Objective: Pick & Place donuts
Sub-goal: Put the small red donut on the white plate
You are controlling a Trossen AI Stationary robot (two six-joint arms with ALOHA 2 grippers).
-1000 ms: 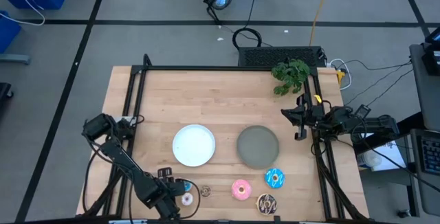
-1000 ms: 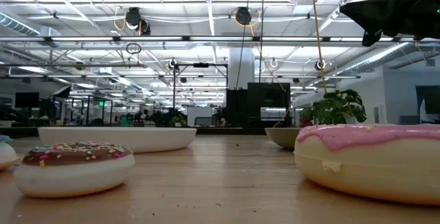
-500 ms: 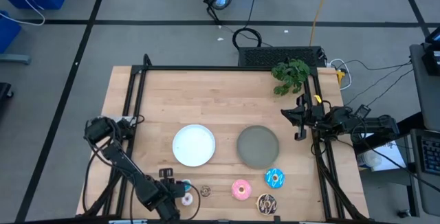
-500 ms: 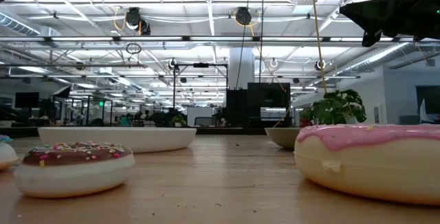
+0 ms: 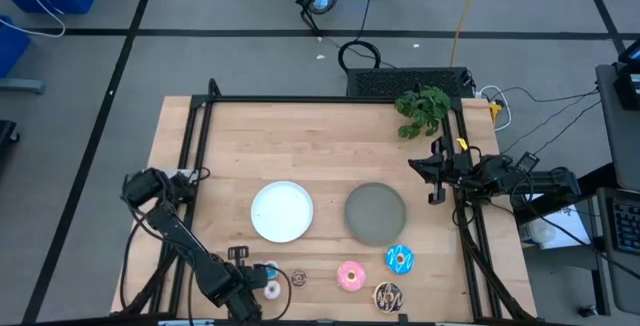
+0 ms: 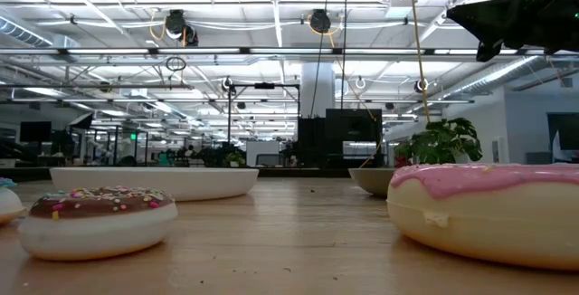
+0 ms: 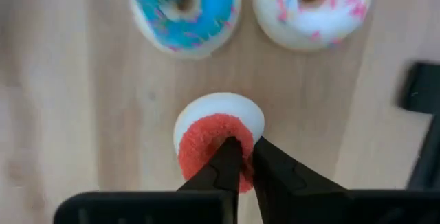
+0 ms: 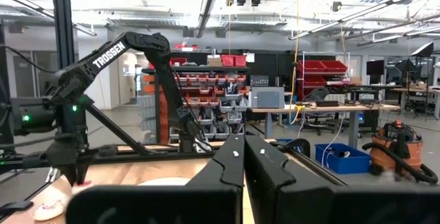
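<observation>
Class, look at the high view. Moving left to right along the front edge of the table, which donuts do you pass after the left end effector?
Small brown donut → pink donut → chocolate sprinkled donut → blue sprinkled donut.

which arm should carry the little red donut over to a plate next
Left. Its pincer is already pinched on the red donut at the table's front edge; the right pincer waits shut, far off by the plant.

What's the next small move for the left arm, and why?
Probably lift straight up. The left gripper looks closed on the rim of the red donut, which is just off the table close to the small blue donut and white donut.
</observation>
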